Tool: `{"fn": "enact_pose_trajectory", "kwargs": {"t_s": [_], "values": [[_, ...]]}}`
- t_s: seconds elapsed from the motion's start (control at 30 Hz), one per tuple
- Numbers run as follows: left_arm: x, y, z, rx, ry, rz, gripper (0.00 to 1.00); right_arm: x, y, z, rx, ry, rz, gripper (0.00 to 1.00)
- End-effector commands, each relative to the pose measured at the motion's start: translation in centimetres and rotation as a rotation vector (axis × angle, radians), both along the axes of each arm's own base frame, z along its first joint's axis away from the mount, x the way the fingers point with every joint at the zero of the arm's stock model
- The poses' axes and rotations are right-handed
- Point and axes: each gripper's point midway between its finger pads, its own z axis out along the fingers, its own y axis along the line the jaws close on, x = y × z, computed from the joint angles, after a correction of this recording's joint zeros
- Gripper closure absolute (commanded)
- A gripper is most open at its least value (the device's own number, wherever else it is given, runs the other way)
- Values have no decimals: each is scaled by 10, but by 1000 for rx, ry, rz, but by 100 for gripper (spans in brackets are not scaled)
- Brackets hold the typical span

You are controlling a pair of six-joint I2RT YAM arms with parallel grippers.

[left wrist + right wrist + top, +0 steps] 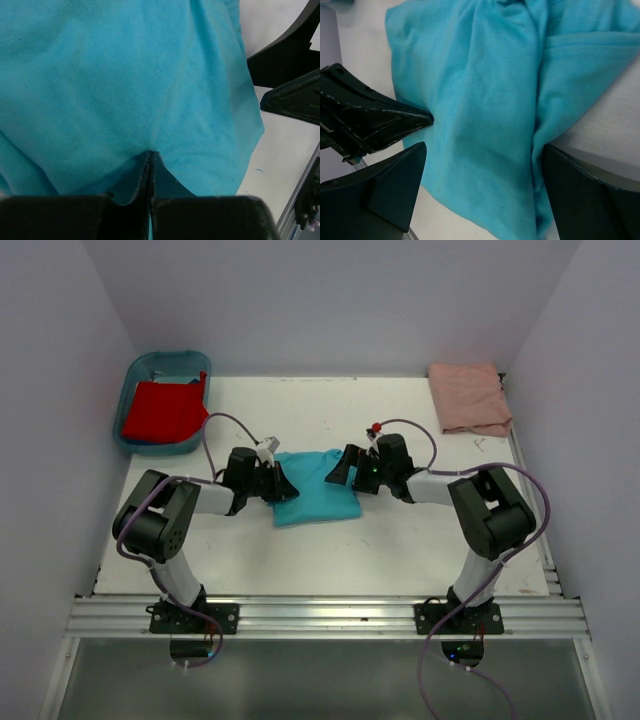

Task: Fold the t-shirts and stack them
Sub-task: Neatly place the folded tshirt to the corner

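The turquoise t-shirt [315, 490] lies folded into a small rectangle at the table's middle. My left gripper [281, 483] is at its left edge. In the left wrist view that gripper [150, 153] is shut, pinching the turquoise t-shirt [125, 75], whose creases run into the tips. My right gripper [344, 471] is at the shirt's right edge. In the right wrist view it [482, 167] stands open, its fingers [395, 187] straddling the turquoise t-shirt [485, 100]. The red t-shirt [160, 412] lies in the tub. The pale pink t-shirt [468, 397] lies folded at the back right corner.
The blue plastic tub [140, 370] stands at the back left corner. White walls close in the table on three sides. A metal rail [320, 615] runs along the near edge by the arm bases.
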Motion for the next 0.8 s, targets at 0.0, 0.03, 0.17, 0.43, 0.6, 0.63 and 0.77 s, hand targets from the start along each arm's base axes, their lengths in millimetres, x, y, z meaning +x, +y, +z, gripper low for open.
{"fn": "enact_pose_trajectory", "kwargs": {"t_s": [0.0,0.03,0.17,0.43,0.6,0.63,0.77], "values": [[4,-1,-11,14,4,-1,100,-29,11,-30,-53,116,69,1],[3,-2,-13,12,12,-1,100,-31,13,-33,-55,122,75,1],[2,-2,-16,10,18,-3,100,-38,19,-51,-69,158,82,3],[-5,-2,-15,-9,15,-6,100,-32,35,-77,-63,194,111,88],[-7,0,-11,-3,4,-7,100,-26,38,-64,-60,172,120,100],[-6,0,-7,-5,-5,-8,100,-24,38,-52,-50,143,116,100],[-3,0,14,-19,-44,-7,100,-14,31,-9,-12,56,79,100]]}}
